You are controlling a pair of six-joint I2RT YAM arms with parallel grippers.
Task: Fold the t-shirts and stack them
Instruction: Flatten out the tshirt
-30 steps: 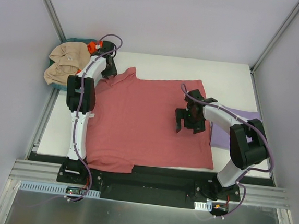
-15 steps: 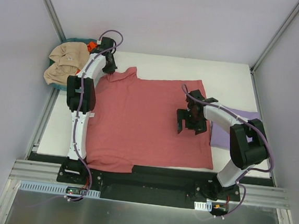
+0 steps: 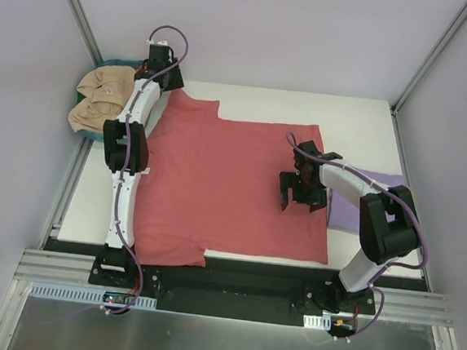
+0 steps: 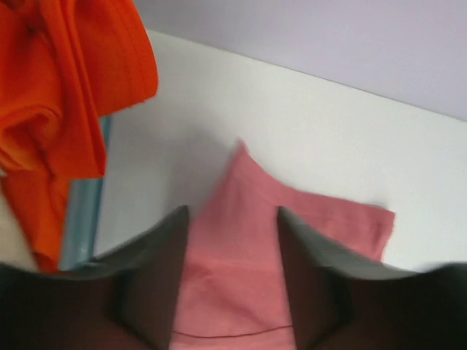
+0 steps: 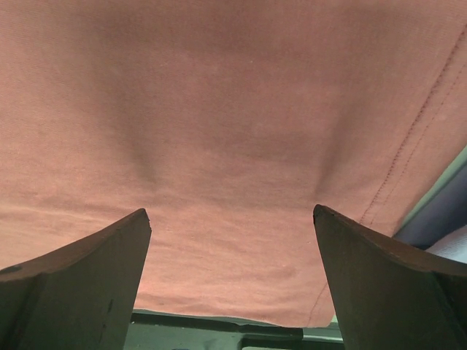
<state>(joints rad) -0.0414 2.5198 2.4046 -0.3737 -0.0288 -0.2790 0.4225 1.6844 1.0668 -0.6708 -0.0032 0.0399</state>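
The brick-red t-shirt (image 3: 233, 183) lies spread flat over the white table. My left gripper (image 3: 166, 86) is at the shirt's far left sleeve. In the left wrist view (image 4: 231, 219) its jaws stand apart with red cloth (image 4: 255, 182) lying between and ahead of them. My right gripper (image 3: 301, 201) hovers open and empty over the shirt's right side (image 5: 219, 109), its fingers wide apart (image 5: 232, 215). The folded lavender t-shirt (image 3: 360, 206) lies at the table's right edge, partly under my right arm.
A teal basket (image 3: 137, 58) at the far left corner holds beige cloth (image 3: 101, 98) and orange cloth (image 4: 66, 87). Metal frame posts stand at the back corners. The black base rail (image 3: 233, 277) runs along the near edge.
My left arm has reached toward the far left corner, and the red shirt's sleeve and collar have been drawn out flatter that way. My right gripper has barely moved.
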